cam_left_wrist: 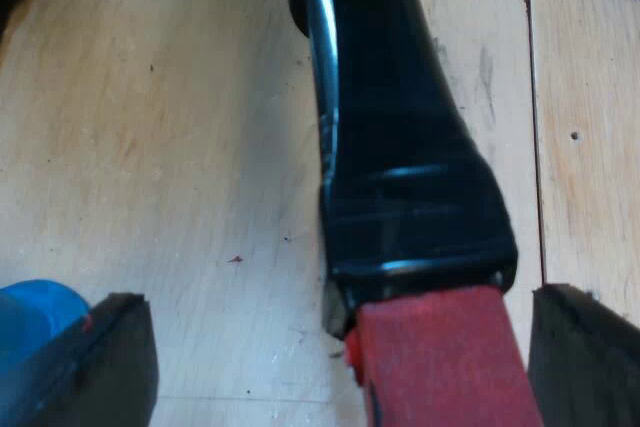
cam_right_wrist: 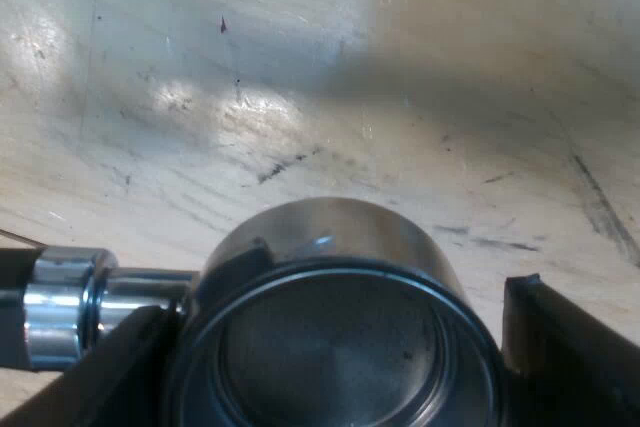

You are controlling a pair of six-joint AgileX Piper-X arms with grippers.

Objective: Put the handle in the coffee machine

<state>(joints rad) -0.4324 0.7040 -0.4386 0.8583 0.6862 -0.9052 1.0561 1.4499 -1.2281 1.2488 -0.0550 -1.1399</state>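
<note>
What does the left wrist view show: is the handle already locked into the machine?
No, the handle with its red end is over the wooden table, between the open fingers of the left hand.

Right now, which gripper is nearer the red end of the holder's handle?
Left. The left gripper is open around the red end. The right gripper is at the holder's metal basket instead.

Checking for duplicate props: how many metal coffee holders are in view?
1. The round steel holder sits at the right hand; its black, red-ended handle runs between the fingers of the open left hand. Others may lie beyond these views.
</note>
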